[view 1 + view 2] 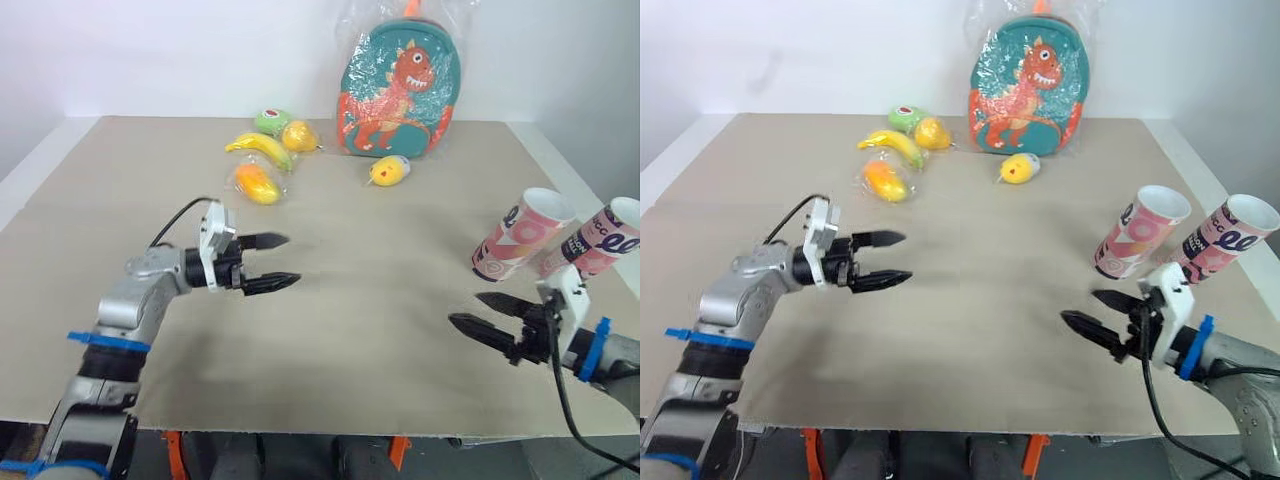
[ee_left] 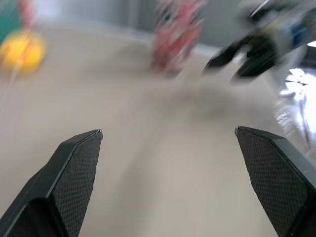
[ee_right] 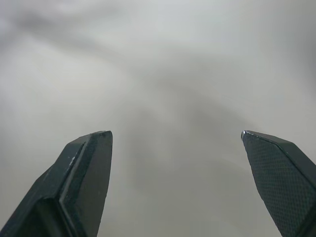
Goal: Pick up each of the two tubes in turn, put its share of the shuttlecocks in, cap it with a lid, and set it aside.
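the right gripper (image 3: 175, 133) is seen from behind its own two black fingers (image 3: 81, 187), which are spread wide apart, with a broad gap left between the tapered tips. a fine gridded texture is shown on the pad of one finger, while a smoother, slightly glossy face is shown on the other. through the gap a pale grey surface (image 3: 168, 69) is seen, blurred into soft streaks and darker patches; what it is cannot be told.
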`<action>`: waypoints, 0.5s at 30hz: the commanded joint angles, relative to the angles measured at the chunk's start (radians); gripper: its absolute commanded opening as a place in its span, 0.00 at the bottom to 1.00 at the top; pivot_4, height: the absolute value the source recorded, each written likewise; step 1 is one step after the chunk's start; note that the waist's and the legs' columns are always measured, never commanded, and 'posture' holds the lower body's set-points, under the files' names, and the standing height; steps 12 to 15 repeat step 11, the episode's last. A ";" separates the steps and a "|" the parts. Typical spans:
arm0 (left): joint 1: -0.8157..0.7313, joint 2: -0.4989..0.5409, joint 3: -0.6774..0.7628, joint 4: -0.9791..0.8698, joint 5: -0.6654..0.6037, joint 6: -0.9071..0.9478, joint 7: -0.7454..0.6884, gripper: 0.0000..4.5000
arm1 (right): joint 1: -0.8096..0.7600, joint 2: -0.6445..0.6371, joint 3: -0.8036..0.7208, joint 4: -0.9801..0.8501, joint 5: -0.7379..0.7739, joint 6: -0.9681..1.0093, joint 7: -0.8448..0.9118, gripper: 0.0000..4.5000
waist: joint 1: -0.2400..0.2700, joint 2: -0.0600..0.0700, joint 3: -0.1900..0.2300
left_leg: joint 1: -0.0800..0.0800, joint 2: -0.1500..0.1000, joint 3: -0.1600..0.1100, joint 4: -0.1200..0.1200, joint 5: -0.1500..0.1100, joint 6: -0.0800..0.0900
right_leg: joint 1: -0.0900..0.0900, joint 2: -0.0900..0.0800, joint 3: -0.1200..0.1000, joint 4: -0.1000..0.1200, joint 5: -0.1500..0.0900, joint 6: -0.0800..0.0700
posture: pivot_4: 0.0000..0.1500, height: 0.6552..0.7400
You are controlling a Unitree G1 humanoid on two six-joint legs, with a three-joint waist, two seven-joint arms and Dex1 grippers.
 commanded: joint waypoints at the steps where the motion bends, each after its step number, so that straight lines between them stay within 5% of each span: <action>1: 0.055 0.027 0.069 -0.084 0.004 -0.002 0.076 1.00 | -0.035 0.038 0.068 -0.040 0.016 -0.004 -0.022 0.99 | 0.007 -0.003 0.001 | 0.000 0.000 0.000 0.000 0.000 0.000 | 0.000 -0.001 0.000 -0.001 -0.001 -0.002 | 1.00 1.00; 15: 0.179 -0.001 0.098 -0.080 0.010 -0.058 0.157 1.00 | -0.133 0.135 0.280 -0.007 -0.007 -0.024 -0.019 0.99 | 0.018 -0.003 0.001 | -0.001 -0.001 0.001 -0.001 0.000 0.000 | -0.001 -0.002 0.000 -0.001 0.000 0.000 | 1.00 1.00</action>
